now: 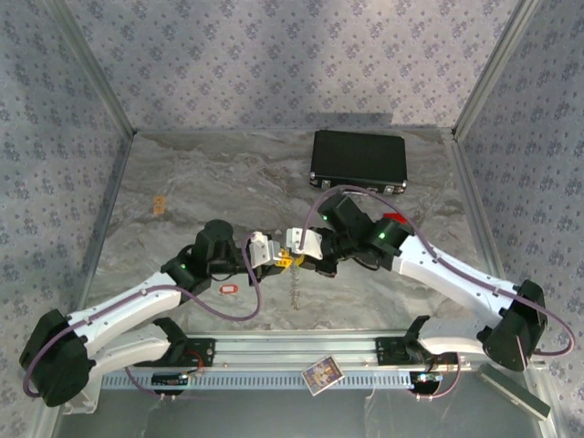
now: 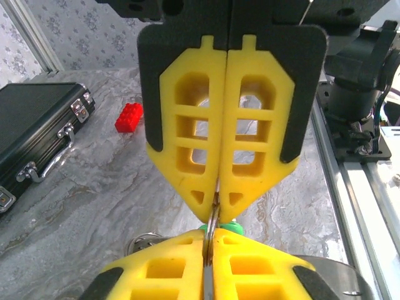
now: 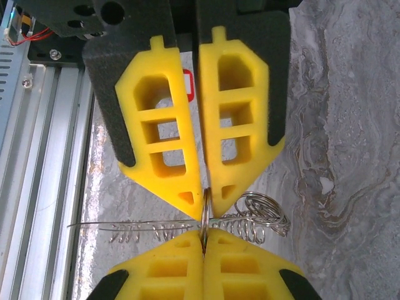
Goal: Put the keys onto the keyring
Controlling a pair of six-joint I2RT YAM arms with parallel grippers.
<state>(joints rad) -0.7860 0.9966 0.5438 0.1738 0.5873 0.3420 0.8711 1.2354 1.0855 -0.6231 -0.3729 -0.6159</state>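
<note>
Your two hands meet tip to tip above the table, on the near side of the black case and a little left of it. The left hand is closed down narrow on the keyring. The right hand pinches the same thin metal ring from the opposite side, so it stands edge-on between the two pairs of yellow tips. A springy wire coil carrying a few more small rings trails from it and hangs below the hands.

A spot of green right at the ring is probably the green key; you cannot tell whether it is threaded on. The red key lies flat on the table, farther from the black case than the hands are and farther left.

Expect the ring to be light, stiff and slick. It will likely twist or pop free if either pinch drifts off its rim, so keep the pads square across the wire. The coil looks soft and likely to swing and snag. The red key is tiny and flat, so take it by the edges of its plastic tag and leave its hole clear.
</note>
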